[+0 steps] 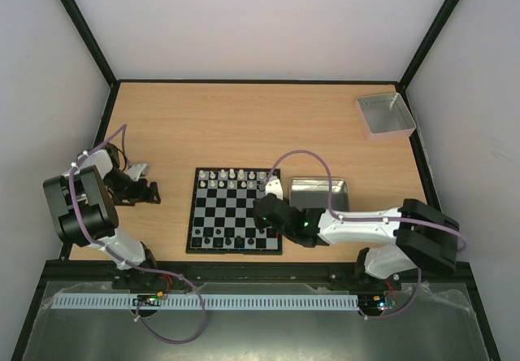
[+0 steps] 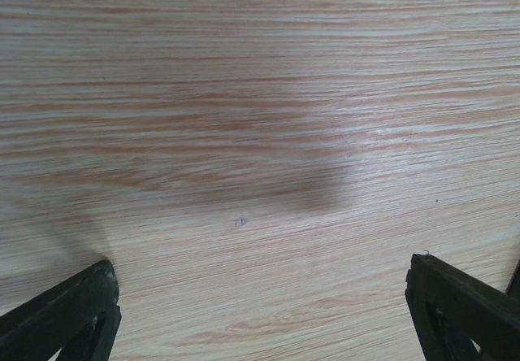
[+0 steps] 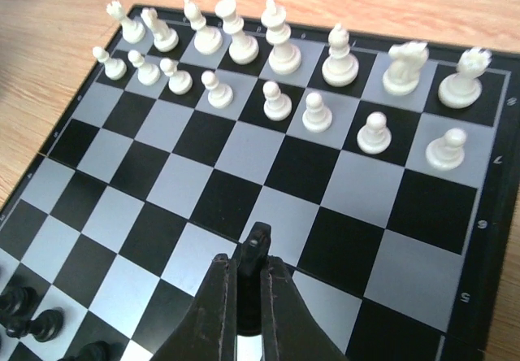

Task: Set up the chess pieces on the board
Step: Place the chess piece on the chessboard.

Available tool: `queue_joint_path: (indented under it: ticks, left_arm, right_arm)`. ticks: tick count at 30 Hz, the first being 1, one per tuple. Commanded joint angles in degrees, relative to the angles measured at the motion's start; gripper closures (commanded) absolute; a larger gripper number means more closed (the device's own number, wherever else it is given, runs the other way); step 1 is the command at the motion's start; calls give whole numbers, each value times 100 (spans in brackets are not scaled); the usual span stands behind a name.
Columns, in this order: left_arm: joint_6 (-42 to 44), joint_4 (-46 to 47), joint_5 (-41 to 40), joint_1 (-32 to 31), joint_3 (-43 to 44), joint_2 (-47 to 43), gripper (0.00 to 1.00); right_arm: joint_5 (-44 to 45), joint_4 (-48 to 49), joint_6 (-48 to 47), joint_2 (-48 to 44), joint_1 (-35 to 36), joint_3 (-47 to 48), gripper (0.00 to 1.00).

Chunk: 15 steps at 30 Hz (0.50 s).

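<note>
The board [image 1: 231, 210] lies at the table's near middle. White chess pieces [image 3: 280, 48] fill its two far rows, also seen from above as white chess pieces [image 1: 231, 176]. Black chess pieces [image 1: 223, 237] stand along the near rows, and a few black ones [image 3: 32, 316] show at the lower left of the right wrist view. My right gripper [image 3: 246, 262] hangs over the board's [image 3: 268, 158] right side, shut on a small black piece [image 3: 258, 245] that pokes out between the fingers. My left gripper [image 2: 260, 267] is open over bare wood to the left of the board, with nothing between its fingers.
A shallow metal tin [image 1: 318, 194] sits just right of the board, partly under my right arm. A grey square tray [image 1: 385, 115] stands at the far right corner. My left gripper [image 1: 150, 190] rests well left of the board.
</note>
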Motion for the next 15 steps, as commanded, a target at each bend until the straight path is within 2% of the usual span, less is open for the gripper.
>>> queue_joint_path:
  ticks: [1,9,15]
  left_arm:
    - [-12,-93,-36,27,-52,184,4]
    - [1,-99,-26,29,-51,197,4]
    - [-2,-97,-26,22,-53,184,4]
  right_arm:
    - [-353,1023,-215,347,-164,-232,98]
    - [-620,1419,-549,1072,-452,-39,98]
    - [-737,1339,-694,1511,-662,268,98]
